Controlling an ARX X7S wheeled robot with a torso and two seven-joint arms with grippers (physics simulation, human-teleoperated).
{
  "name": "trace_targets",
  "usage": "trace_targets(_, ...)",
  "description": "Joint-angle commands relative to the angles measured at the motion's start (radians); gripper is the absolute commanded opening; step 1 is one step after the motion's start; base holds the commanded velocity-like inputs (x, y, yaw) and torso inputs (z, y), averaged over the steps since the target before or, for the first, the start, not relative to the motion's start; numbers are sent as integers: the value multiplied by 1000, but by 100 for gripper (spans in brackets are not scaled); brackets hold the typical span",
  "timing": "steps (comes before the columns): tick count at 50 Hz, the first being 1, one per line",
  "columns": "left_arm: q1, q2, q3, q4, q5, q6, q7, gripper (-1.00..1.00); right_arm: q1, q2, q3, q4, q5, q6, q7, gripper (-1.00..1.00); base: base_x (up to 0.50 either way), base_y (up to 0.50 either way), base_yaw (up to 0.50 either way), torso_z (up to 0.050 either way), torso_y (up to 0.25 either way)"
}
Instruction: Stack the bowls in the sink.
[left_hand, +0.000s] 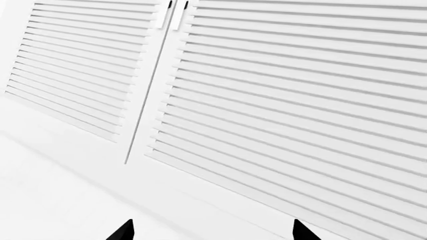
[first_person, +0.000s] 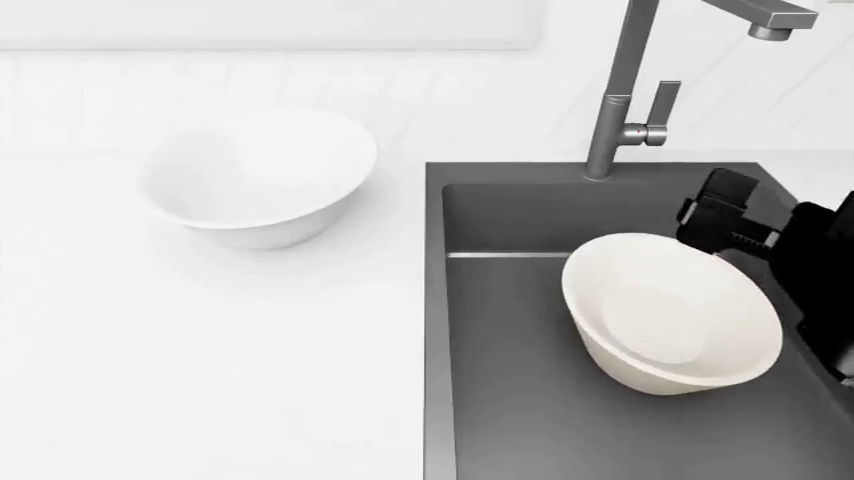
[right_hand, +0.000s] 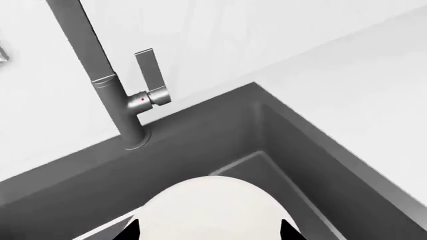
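Two bowls are sitting well apart: the cream bowl (first_person: 671, 315) is tilting inside the sink (first_person: 534, 420) at the right of the head view, while the white bowl (first_person: 260, 185) with the slanted rim is resting on the white countertop (first_person: 174, 380) at upper left, clear of the basin's edge. The right gripper (first_person: 727, 225) is hanging just behind the cream bowl's far rim, below the steel faucet (first_person: 617, 100). In the right wrist view its two dark fingertips (right_hand: 132, 231) are showing either side of the cream bowl (right_hand: 210, 210), so the claw is spread around the rim; whether it is touching the bowl I cannot tell. The left gripper (left_hand: 210, 235) is pointing at louvered cabinet doors (left_hand: 300, 100), its tips spread with nothing between them.

The step in hand is likely the placing of the first bowl in the sink. Next, the white bowl is needing a grasp at its rim, a lift over the sink edge, and a centred lowering into the cream one.
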Motion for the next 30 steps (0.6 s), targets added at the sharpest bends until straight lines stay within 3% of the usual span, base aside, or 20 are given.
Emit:
trace_targets(1, 4, -3, -3, -3, 3, 3, 6, 100, 71, -91, 5, 0, -6, 103, 24, 100, 0, 0, 0, 0, 0)
trace_targets(30, 21, -7, -12, -1, 4, 8, 10, 100, 236, -308, 10, -42, 8, 256, 79, 100, 0, 0, 0, 0, 0)
